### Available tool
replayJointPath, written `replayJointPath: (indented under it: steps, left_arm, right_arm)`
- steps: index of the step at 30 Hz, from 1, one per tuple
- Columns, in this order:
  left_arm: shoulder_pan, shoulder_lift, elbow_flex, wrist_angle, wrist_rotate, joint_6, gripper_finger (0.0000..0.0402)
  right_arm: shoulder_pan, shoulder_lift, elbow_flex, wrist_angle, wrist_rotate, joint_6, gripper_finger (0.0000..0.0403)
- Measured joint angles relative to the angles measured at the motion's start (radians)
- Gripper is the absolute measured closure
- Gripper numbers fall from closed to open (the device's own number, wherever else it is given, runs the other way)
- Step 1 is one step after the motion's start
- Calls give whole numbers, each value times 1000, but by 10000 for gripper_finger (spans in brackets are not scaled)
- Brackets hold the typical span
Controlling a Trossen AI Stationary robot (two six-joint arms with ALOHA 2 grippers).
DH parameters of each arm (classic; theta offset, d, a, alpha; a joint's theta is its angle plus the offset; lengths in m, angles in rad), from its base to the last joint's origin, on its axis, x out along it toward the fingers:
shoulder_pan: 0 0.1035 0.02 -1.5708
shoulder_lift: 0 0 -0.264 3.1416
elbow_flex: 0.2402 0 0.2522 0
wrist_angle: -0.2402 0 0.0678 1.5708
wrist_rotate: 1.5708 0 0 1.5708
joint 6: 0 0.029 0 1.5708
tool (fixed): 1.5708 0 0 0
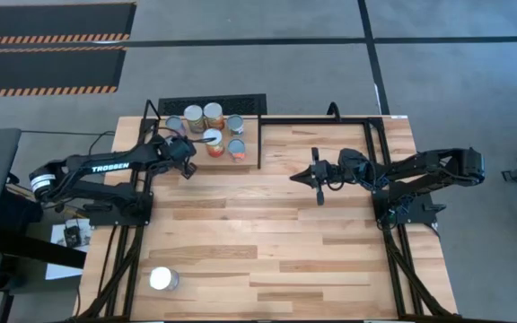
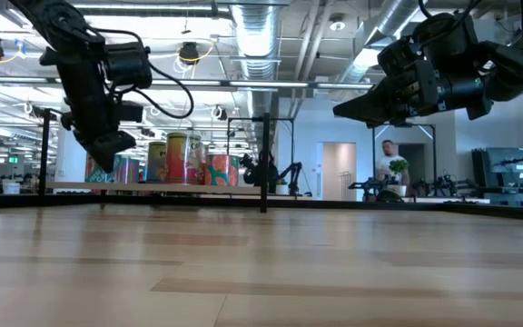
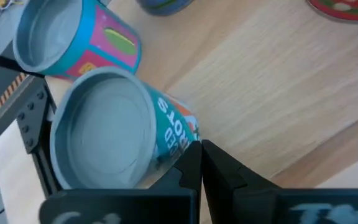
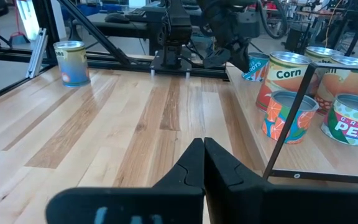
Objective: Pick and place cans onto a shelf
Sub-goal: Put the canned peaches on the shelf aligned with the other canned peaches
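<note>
The shelf [image 1: 251,136], a light-wood board in a black rod frame, stands at the table's far left. Several cans [image 1: 214,115] stand upright on it; they also show in the low view [image 2: 178,159] and the right wrist view [image 4: 283,78]. My left gripper [image 1: 185,154] is shut, fingers pointing down at the shelf's left end, with its tips [image 3: 191,155] beside a blue-labelled can [image 3: 104,134]. My right gripper [image 1: 296,177] is shut and empty above the table's middle. One more can [image 1: 162,279] stands on the tabletop near the front left corner. My left gripper's shut fingertips [image 3: 194,152] stand at the labelled side [image 3: 173,134] of the blue-labelled can, coming from above on a slant. I cannot tell whether they touch it. The can stands on the wood next to the shelf's black frame [image 3: 33,121].
The shelf's thin black rod [image 4: 291,106] runs in front of its cans on the right arm's side. Both arm bases [image 1: 402,211] stand on black rails along the table's left and right edges. A person [image 2: 390,163] stands far off in the room.
</note>
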Motion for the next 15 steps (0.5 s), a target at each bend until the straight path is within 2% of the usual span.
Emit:
replayJointPath:
  steps: [8, 15]
  left_arm:
    - [-76, -37, 9, -13, 69, -11, 401]
    - [-245, -95, 85, -67, 160, -50, 401]
  right_arm:
    - [-1, 0, 0, 0, 2, -1, 388]
    - [-1, 0, 0, 0, 3, -2, 388]
